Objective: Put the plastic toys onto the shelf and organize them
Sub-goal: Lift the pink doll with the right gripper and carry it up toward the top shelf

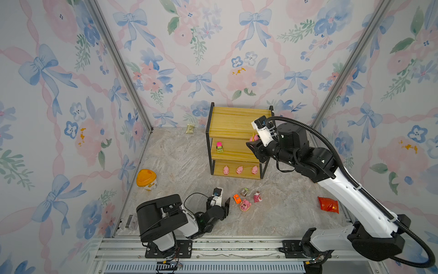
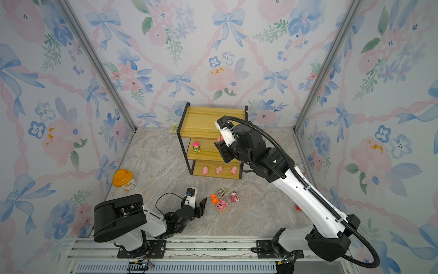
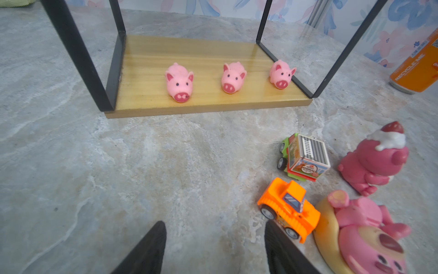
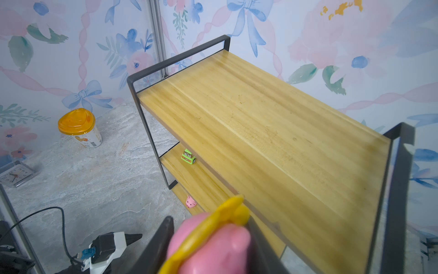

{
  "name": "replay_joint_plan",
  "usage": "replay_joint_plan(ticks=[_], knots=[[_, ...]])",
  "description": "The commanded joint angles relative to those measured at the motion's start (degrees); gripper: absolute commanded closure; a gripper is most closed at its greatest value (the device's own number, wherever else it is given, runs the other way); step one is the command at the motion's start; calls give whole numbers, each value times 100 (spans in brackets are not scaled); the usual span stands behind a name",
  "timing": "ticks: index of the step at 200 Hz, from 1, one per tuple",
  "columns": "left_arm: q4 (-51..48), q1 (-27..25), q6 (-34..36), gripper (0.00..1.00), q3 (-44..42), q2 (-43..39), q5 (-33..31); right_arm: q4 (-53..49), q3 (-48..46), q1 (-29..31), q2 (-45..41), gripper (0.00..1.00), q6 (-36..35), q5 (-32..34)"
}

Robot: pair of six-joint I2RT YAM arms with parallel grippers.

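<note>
Pink figurine (image 4: 213,249), gripped in right hand (image 4: 208,224) at shelf (image 4: 260,118) front: I should clear the top board, release low.

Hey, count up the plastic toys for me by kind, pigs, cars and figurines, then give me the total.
Pink pigs: 3
Mini cars: 3
Pink figurines: 3, one of them held in the right tool
Total: 9
</note>
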Motion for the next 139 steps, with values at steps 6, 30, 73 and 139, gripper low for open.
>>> replay_joint_plan(ticks=[6,30,73,139], knots=[[-111,79,159,33,-92,-150,-12,493,228,-78,158,64,-356,117],[-119,146,233,33,-102,-217,12,659,369,-216,365,64,-374,48],[-137,315,330,33,-158,-374,89,988,611,-400,774,64,-419,33],[-149,538,399,33,-186,-455,173,981,1213,-869,1351,64,73,423]])
